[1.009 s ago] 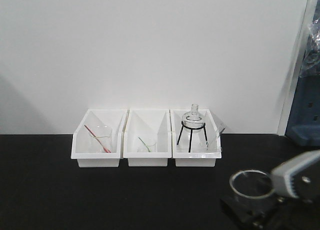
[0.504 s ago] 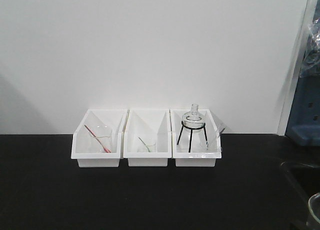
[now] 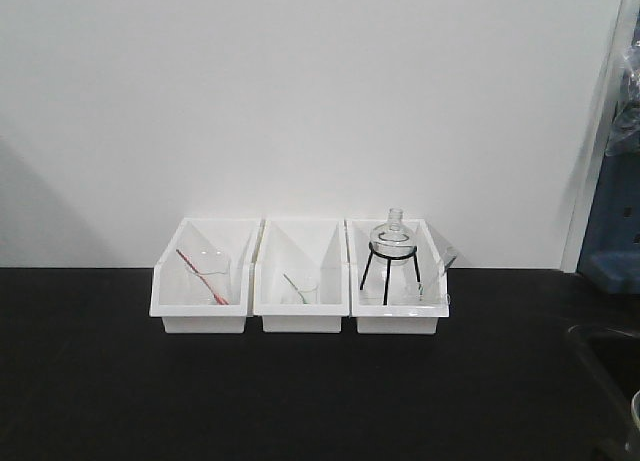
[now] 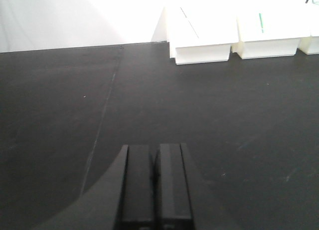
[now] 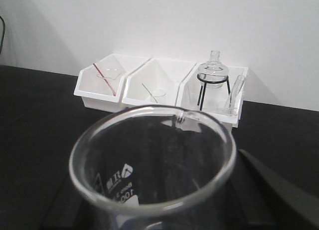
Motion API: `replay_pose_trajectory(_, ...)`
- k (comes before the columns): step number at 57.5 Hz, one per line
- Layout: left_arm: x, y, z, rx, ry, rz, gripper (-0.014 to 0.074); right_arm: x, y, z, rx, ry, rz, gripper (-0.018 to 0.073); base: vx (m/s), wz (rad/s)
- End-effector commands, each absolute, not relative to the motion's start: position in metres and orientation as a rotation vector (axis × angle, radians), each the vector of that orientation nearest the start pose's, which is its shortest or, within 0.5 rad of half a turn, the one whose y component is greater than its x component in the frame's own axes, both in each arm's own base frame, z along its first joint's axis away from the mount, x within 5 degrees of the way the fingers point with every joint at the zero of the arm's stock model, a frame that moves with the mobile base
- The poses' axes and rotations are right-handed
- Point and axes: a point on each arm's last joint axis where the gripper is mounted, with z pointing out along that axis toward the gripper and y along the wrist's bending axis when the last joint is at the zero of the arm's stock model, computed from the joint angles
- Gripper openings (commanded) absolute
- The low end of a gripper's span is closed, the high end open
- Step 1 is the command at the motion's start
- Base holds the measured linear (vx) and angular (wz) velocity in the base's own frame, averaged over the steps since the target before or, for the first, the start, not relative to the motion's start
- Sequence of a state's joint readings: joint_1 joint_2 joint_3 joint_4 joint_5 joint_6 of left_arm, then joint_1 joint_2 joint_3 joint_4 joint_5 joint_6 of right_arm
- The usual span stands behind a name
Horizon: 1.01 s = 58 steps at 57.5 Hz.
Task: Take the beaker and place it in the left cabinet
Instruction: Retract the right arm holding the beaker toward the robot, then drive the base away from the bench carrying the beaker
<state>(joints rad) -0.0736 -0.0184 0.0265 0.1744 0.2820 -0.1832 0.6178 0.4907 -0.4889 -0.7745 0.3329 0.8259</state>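
Right wrist: right gripper [image 5: 154,217] grasps one beaker [image 5: 119,182]; left gripper [image 4: 155,185] clenched; three white bins [image 3: 300,316], black table's [image 3: 300,401] far edge, white wall [image 3: 300,101].

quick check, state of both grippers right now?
Left gripper: closed, holding nothing.
Right gripper: closed on the beaker, which fills its wrist view.

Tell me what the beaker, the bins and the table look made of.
The beaker looks like clear glossy glass: see-through, bright rim, printed scale. The bins seem white plastic: smooth opaque walls. The table is matte black, material unclear.
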Motion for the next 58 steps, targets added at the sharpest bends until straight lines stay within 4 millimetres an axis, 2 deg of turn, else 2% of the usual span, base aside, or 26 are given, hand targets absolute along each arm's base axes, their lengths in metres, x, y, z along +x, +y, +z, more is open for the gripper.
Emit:
replay_pose_trajectory(1,0.0545,-0.0009,0.1919,0.021,1.666,-0.040,0.0004,0.0962,0.0457,0.3339,-0.321,1.630,0.334,-0.0001,-0.03,0.11)
replay_pose_trajectory(23,0.0545,-0.0009,0.1919,0.021,1.666,-0.040,0.0004,0.0962,0.0457,0.3339,-0.321,1.630,0.334,-0.0001,-0.07,0.29)
replay_pose_trajectory(58,0.0545,-0.0009,0.1919,0.021,1.666,-0.040,0.0004,0.0962,0.0457,0.3339,-0.321,1.630,0.334,-0.0001,-0.14,0.56)
